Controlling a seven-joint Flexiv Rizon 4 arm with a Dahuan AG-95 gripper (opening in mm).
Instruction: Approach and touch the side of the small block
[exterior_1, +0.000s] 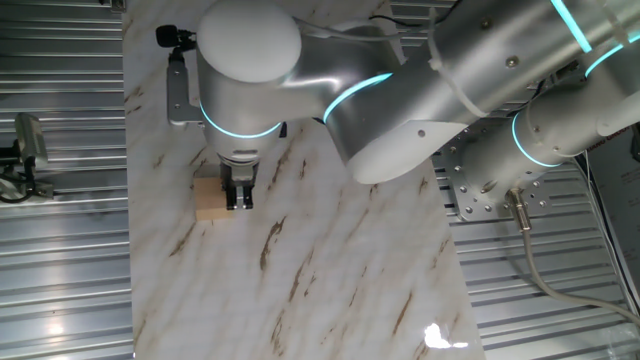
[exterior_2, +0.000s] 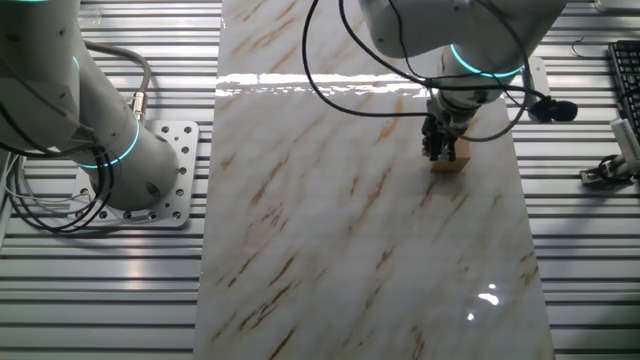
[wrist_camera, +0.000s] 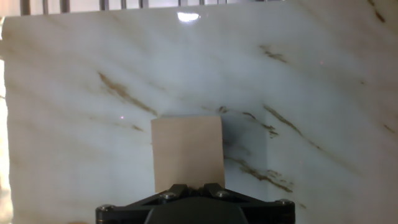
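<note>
The small block (exterior_1: 209, 199) is a plain tan wooden cube on the marble-patterned tabletop (exterior_1: 330, 270), near its left edge in one fixed view. My gripper (exterior_1: 240, 197) points down, its black fingers close together and low at the block's right side, right against it. In the other fixed view the block (exterior_2: 454, 157) shows just right of the gripper (exterior_2: 437, 150). In the hand view the block (wrist_camera: 188, 152) fills the middle, directly beyond the fingertips (wrist_camera: 179, 188), which hold nothing.
The marble board's left edge (exterior_1: 128, 200) lies close beside the block, with ribbed metal table beyond. A camera on a stand (exterior_1: 28, 150) sits off the board to the left. The arm's base plate (exterior_2: 150, 180) stands beside the board.
</note>
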